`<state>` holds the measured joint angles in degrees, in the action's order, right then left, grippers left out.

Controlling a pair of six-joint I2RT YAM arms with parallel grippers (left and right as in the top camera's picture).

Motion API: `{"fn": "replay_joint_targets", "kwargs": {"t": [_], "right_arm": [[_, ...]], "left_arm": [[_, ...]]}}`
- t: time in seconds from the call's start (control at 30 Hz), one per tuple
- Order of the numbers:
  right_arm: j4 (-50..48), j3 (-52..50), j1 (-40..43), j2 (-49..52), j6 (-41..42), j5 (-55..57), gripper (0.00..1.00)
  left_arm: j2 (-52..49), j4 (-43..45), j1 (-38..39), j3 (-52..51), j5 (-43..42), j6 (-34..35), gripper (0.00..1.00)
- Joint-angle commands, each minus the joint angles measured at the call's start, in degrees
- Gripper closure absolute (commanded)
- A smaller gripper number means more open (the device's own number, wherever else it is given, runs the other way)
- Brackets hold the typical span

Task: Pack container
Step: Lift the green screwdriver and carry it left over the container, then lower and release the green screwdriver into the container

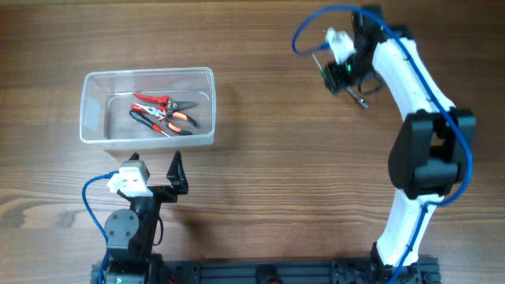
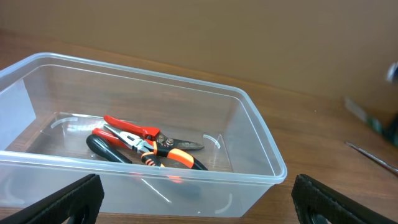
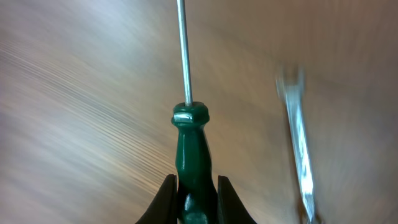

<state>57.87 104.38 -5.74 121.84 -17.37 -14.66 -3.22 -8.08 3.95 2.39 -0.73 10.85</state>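
Our right tool [image 3: 198, 190] clamped on green screwdriver [image 3: 190, 137], far-right bench [image 1: 276, 197] corner.
We should carry it level above the left-edge container [image 1: 147, 73] before releasing; left tool [image 1: 155, 163] fingers stand apart.

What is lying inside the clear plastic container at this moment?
Inside the container lie three hand tools: red-handled cutters, black-and-orange pliers and a black-and-red screwdriver, overlapping near its middle. Where they cross, part of one tool is covered by another. Nothing else shows inside.
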Motion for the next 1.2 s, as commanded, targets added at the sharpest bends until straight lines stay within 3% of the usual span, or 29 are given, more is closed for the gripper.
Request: {"fn": "replay_joint_targets", "kwargs": {"t": [0.0,0.47,0.83,0.97,1.07,1.17], "right_arm": [[0.24,7.65,-5.97,-7.45,-0.83,-7.67,0.96],[-2.99,8.37,-34.49,-3.82,-23.26,-8.57,0.96],[-12.55,8.37,-36.46,5.33,-22.91,-8.07,0.96],[-16.87,8.37,-36.46,7.78,-18.84,-6.38,0.94],[-18.23,8.39,-36.46,8.04,-16.85,-5.90,0.75],[-18.43,8.48,-36.46,7.17,-14.47,-3.04,0.48]], "left_arm": [[0.04,-0.04,-0.33,-0.24,0.15,0.50,0.00],[0.04,-0.02,-0.33,-0.24,0.15,0.50,0.00],[0.04,-0.04,-0.33,-0.24,0.15,0.50,0.00],[0.04,-0.04,-0.33,-0.24,0.15,0.50,0.00],[0.04,-0.04,-0.33,-0.26,0.15,0.50,0.00],[0.04,-0.04,-0.33,-0.26,0.15,0.50,0.00]]}}
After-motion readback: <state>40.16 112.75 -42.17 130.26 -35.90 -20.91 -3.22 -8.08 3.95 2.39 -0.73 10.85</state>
